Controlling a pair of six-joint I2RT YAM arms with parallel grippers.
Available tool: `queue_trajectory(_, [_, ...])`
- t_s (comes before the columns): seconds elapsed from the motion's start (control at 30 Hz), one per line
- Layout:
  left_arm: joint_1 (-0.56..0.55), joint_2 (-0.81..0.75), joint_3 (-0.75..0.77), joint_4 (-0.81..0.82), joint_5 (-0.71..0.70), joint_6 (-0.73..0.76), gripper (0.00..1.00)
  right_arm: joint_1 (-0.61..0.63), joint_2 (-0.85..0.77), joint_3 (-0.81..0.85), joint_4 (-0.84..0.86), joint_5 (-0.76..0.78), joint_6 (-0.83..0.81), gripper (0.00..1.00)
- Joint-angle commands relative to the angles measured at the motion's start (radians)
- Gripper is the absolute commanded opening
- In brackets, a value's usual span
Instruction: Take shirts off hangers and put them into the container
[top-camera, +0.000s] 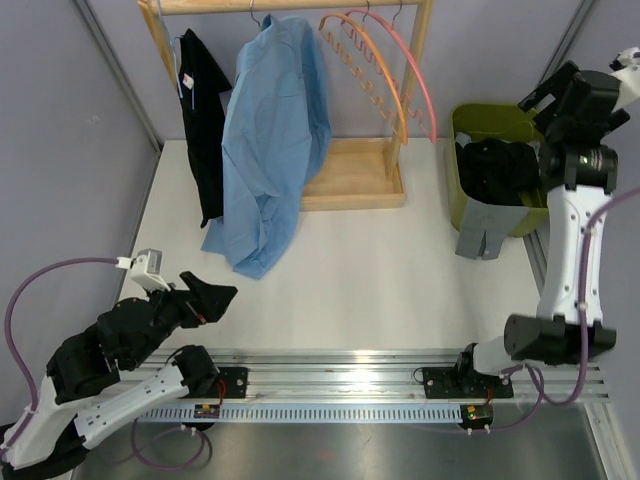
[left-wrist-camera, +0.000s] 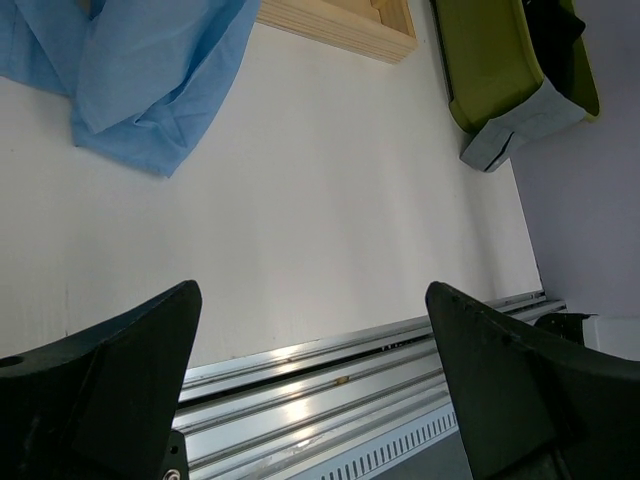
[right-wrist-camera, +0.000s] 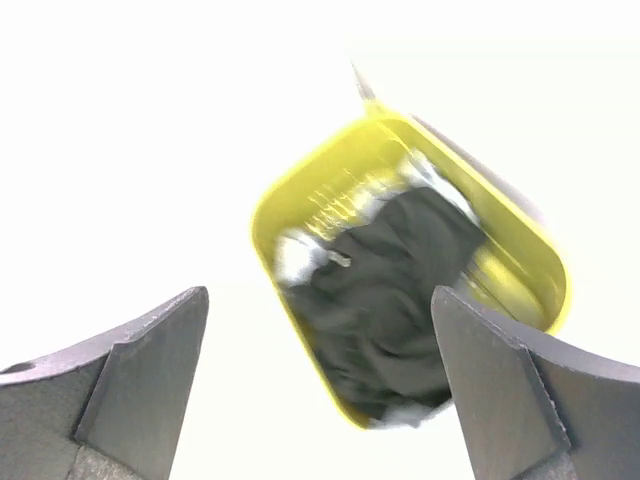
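The left gripper (top-camera: 215, 297) hovers well above the table with jaws spread and empty, well left of the container (top-camera: 480, 122). The right gripper (right-wrist-camera: 320, 310) hangs just above the container, jaws wide and empty. A black shirt (top-camera: 495, 165) lies inside, a grey shirt (top-camera: 485, 230) droops over its near wall, and the light blue shirt (top-camera: 275, 150) hangs far to its left beside a second black shirt (top-camera: 205, 120)

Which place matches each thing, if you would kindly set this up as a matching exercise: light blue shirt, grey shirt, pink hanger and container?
1 light blue shirt
2 grey shirt
3 pink hanger
4 container

A bare on the rail
B draped over the container's near rim
C by the table's right edge, black shirt inside
D hanging, tail on the table

Pairs: 1-D, 2-B, 3-A, 4-C
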Motion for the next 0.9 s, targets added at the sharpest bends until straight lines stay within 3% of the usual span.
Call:
queue_trajectory(0.0, [-0.003,-0.033,0.037,-0.003,-0.032,-0.002,0.99,0.009,-0.197,-0.136,0.097,-0.185,-0.069,0.99])
queue_trajectory(0.07, [-0.003,-0.048,0.032,-0.005,-0.030,0.000,0.99,0.037,-0.285,-0.209,0.154,-0.385,-0.096,0.99])
queue_trajectory(0.27, [-0.003,-0.062,0.032,-0.013,-0.024,0.000,0.99,0.414,-0.441,-0.201,0.022,-0.476,-0.181,0.99])
queue_trajectory(0.4, [-0.003,-0.059,0.038,-0.005,-0.015,0.014,0.99,0.606,-0.407,-0.163,-0.022,-0.560,-0.175,0.99])
queue_trajectory(0.57, [-0.003,-0.043,0.093,0.020,-0.023,0.056,0.99,0.981,-0.295,-0.152,-0.047,-0.364,-0.230,0.99])
queue_trajectory(0.67, [-0.003,-0.007,0.138,0.021,-0.038,0.089,0.99,1.113,-0.163,-0.087,-0.030,-0.255,-0.233,1.00])
queue_trajectory(0.87, [-0.003,-0.008,0.100,0.043,-0.006,0.078,0.99,1.140,0.206,0.289,-0.065,-0.111,-0.205,0.99])
